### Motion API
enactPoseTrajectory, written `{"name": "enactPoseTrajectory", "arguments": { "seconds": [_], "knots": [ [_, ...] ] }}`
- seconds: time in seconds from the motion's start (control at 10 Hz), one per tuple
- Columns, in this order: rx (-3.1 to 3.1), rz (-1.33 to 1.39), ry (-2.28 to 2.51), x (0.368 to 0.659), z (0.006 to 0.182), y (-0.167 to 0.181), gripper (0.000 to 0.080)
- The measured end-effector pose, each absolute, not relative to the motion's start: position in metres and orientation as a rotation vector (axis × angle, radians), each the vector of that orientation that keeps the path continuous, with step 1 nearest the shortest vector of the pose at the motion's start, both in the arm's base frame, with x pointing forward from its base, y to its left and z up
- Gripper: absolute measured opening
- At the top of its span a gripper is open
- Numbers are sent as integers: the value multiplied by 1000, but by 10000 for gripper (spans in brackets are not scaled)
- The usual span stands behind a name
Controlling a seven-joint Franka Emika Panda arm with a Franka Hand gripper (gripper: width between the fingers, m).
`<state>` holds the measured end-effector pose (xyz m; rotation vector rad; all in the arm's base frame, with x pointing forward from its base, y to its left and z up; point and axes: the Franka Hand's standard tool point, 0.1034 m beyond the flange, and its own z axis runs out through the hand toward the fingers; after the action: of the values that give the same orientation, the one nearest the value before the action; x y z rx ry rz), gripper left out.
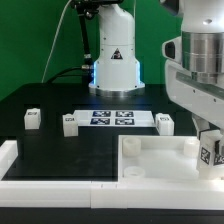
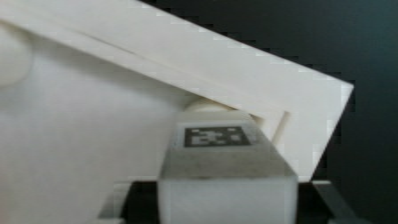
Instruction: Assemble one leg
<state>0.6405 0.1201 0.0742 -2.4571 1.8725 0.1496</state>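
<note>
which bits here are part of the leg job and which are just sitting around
Part of the job:
- leg held in the gripper at a corner of the tray-like part

Just lying about:
- three loose legs on the table
- marker board

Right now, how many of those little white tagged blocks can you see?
4. One leg at the exterior view's left, two flanking the marker board at and, one at the tray's right corner by the fingers. No others visible.
</note>
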Motion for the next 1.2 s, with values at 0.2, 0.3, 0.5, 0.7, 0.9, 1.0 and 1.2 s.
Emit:
{"name": "enactPoseTrajectory", "arguments": {
  "seconds": [0.2,0.3,0.5,0.7,0.9,1.0,1.2],
  "knots": [
    [-2541,146,1750,640,74,120,481],
    [-2579,143,1691,640,74,120,481],
    [-2765,129,1364,640,74,121,634],
    [-2893,112,1081,639,74,122,646],
    [-2994,97,789,639,74,121,649],
    [-3024,92,677,639,74,121,649],
    [-3085,78,355,640,74,121,649]
  ]
}}
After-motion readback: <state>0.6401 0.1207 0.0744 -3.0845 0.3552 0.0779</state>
